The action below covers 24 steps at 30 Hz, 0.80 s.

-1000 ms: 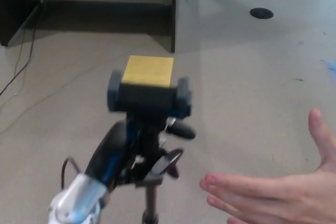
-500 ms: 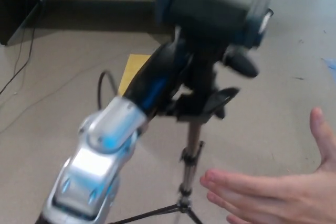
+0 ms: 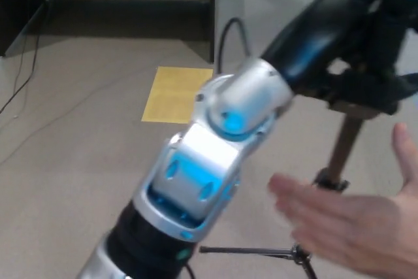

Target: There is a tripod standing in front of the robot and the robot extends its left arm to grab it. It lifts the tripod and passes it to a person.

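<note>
My left arm, silver with blue lights, reaches from the bottom left up to the top right. Its black hand is shut on the tripod just under the head. The tripod's dark head sits at the top right corner, partly cut off by the picture edge. Its centre column hangs down tilted, and one thin leg shows low above the floor. A person's open hand is held palm up at the bottom right, just beside the column and below my hand.
A yellow square sheet lies on the beige floor behind my arm. A dark furniture panel stands at the back, with black cables trailing on the floor at the left.
My left arm has swung up and to the right, carrying the tripod with it. Its head is now at the top right corner, and the column is close to the person's hand.
</note>
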Motion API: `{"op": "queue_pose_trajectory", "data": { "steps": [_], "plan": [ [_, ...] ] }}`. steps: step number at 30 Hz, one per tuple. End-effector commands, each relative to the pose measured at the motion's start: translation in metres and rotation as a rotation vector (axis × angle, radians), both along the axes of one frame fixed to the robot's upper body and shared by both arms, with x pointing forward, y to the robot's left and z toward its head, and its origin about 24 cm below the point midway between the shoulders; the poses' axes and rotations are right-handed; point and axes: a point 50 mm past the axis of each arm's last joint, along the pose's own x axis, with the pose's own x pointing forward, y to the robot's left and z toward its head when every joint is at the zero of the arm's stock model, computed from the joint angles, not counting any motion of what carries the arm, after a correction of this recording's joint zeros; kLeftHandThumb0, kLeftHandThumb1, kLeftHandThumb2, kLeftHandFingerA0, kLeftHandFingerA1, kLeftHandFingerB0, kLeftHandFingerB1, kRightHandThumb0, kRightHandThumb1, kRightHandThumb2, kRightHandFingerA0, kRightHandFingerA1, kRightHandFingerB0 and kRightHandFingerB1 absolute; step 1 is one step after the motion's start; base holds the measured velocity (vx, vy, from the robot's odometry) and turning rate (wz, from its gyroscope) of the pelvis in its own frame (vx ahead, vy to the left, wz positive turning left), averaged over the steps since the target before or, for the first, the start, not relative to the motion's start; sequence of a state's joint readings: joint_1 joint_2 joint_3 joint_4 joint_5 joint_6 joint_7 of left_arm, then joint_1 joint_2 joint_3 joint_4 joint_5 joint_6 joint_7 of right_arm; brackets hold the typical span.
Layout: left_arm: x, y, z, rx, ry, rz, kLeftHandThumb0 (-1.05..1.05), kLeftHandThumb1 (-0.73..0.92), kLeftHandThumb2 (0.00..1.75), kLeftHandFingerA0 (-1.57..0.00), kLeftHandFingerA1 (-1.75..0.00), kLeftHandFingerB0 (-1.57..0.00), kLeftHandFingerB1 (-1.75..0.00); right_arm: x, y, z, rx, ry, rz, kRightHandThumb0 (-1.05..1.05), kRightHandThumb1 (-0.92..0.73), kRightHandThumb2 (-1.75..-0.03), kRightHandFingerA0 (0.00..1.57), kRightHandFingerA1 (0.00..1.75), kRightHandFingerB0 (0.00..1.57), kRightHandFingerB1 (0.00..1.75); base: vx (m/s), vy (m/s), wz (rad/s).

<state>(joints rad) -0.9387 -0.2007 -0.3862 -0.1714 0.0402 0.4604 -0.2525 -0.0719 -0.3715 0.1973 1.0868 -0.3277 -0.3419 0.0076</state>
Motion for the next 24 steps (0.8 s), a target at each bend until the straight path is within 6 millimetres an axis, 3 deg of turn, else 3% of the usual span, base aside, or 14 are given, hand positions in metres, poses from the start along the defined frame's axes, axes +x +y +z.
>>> {"op": "queue_pose_trajectory", "data": {
  "steps": [1, 6, 8, 11, 24],
  "plan": [
    [-0.017, -0.013, 0.02, 0.012, -0.114, 0.041, -0.19, 0.8, 0.69, -1.04, -1.35, -0.74, -1.15, -0.001, -0.006, 0.002, -0.005, -0.002, -0.029, -0.4, -0.69, -0.61, 0.71, 0.43, 0.52, 0.37, 0.0, 0.0, 0.0],
    [-0.032, -0.023, 0.022, 0.013, -0.156, 0.046, -0.21, 0.77, 0.74, -1.0, -1.43, -0.75, -1.21, 0.003, -0.005, 0.003, -0.005, -0.004, -0.017, -0.39, -0.7, -0.61, 0.72, 0.43, 0.52, 0.37, 0.0, 0.0, 0.0],
    [-0.046, -0.025, 0.022, 0.017, -0.176, 0.033, -0.22, 0.77, 0.74, -1.11, -1.35, -0.77, -1.2, 0.002, -0.005, 0.005, -0.01, -0.016, 0.006, -0.38, -0.71, -0.61, 0.7, 0.44, 0.52, 0.38, 0.0, 0.0, 0.0],
    [-0.053, -0.023, 0.02, 0.024, -0.173, 0.031, -0.25, 0.79, 0.69, -1.11, -1.34, -0.74, -1.21, 0.003, -0.005, 0.005, -0.007, -0.012, 0.004, -0.38, -0.7, -0.61, 0.71, 0.43, 0.51, 0.37, 0.0, 0.0, 0.0],
    [-0.058, -0.025, 0.013, 0.042, -0.128, 0.001, -0.27, 0.76, 0.72, -1.16, -1.24, -0.8, -1.12, 0.007, -0.004, 0.005, -0.027, -0.01, 0.007, -0.38, -0.7, -0.61, 0.72, 0.43, 0.52, 0.37, 0.0, 0.0, 0.0]
  ]
}}
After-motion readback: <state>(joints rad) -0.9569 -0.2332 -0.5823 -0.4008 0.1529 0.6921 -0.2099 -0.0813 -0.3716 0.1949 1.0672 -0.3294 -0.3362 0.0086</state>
